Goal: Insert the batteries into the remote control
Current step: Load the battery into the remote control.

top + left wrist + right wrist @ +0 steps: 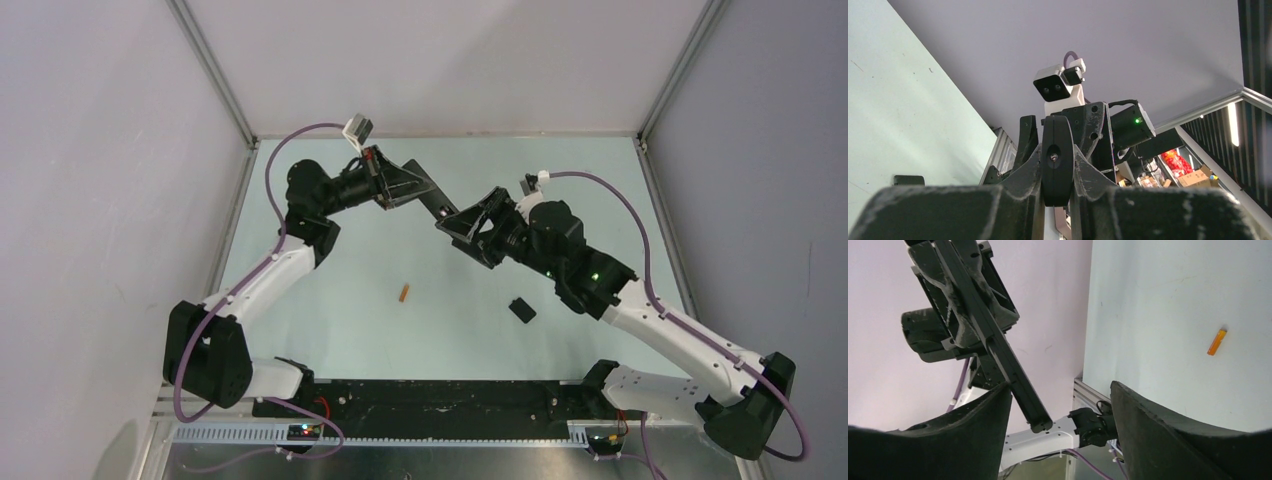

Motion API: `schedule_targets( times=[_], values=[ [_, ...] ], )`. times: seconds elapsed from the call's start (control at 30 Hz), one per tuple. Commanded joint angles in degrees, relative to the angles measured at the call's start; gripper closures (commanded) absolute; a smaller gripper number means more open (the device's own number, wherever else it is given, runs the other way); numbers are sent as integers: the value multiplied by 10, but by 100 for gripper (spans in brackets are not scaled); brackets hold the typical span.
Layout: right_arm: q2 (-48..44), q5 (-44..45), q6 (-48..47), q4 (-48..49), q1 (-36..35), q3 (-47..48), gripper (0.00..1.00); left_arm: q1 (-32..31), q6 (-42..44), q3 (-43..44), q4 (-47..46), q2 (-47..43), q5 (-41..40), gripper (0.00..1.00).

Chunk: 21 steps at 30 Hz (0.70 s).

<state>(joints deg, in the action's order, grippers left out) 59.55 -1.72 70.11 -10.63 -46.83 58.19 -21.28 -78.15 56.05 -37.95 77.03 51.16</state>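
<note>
Left gripper (412, 190) is seen clamped on the remote control (1007, 359), held raised. Right gripper (1060, 392) is spread wide, nothing gripped, the remote's free end between its fingers. Orange battery (404, 293) and black cover (521, 309) are noted on the table (330, 330), well apart. Dark battery is not found. Neither battery is judged loaded yet.

- Top view: I get bright, even, diffuse light; only faint soft shadows on the table (340, 330), no glare.
- Left wrist: left pincer (1057, 172) dark, blurred up close; strip lamp (1233, 120) blown out.
- Right wrist: right pincer (1060, 390) soft, table sharp.
</note>
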Motion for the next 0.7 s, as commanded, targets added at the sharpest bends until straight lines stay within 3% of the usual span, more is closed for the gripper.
schedule_targets(
  times=[0.0, 0.1, 0.23, 0.67],
  values=[
    [-17, -23, -28, 19, 0, -4, 21, 5, 0, 21, -27, -11, -7, 100],
    [-24, -54, -60, 27, 4, -4, 14, 10, 7, 18, -27, -7, -4, 100],
    [-35, -72, -96, 4, 10, -4, 11, 12, 17, 17, -28, -7, 3, 100],
    [-63, -27, -161, -14, 38, -3, 16, 12, 54, -8, -27, -41, 38, 100]
  ],
)
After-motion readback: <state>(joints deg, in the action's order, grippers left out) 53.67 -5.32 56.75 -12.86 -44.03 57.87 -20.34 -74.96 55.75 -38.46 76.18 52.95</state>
